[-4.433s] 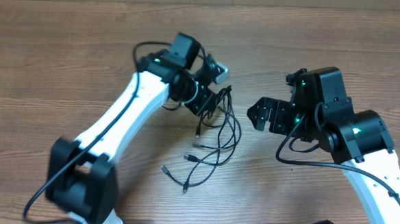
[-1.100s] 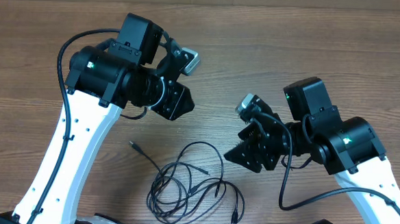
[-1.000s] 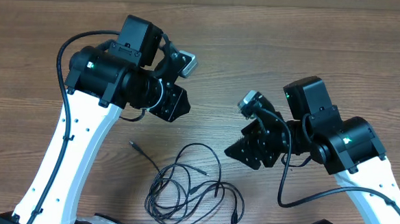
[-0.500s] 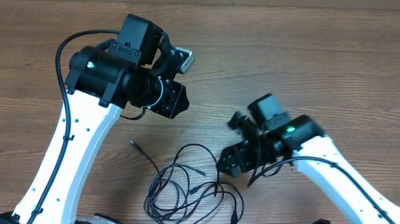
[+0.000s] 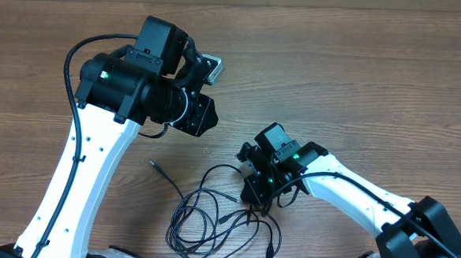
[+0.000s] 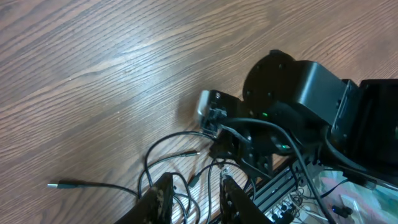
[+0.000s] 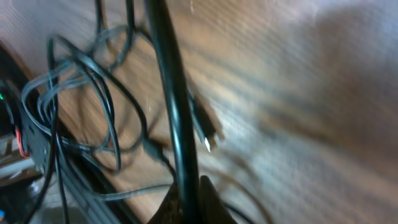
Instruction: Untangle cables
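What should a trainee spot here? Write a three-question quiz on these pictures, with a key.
1. True or false: the left gripper holds a cable.
2. The cables lie: A in one straight line; B in tangled loops; C draped over a box.
3. Fill in: the right gripper is ___ on a cable.

Key: 1 false; 2 B; 3 shut.

We find nothing readable — no label or number. The blurred right wrist view may hide print.
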